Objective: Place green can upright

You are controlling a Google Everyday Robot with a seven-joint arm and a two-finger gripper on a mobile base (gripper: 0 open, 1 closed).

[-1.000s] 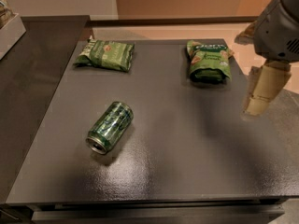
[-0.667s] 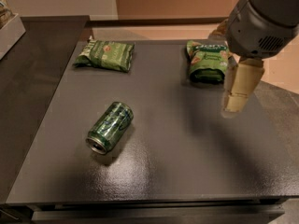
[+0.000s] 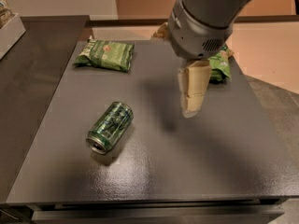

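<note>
The green can [image 3: 110, 127] lies on its side on the dark grey table [image 3: 196, 171], left of centre, with its silver open end facing the front left. My gripper [image 3: 191, 107] hangs from the big grey arm [image 3: 205, 17] above the middle of the table. It is to the right of the can and a little farther back, apart from it, and holds nothing.
A flat green snack bag [image 3: 105, 55] lies at the back left of the table. A second bag [image 3: 219, 68] at the back right is partly hidden by the arm. A white bin [image 3: 9, 29] stands on the dark counter at far left.
The arm and gripper have moved left from the table's right edge toward the middle, now covering part of the right snack bag. The can has not moved.
</note>
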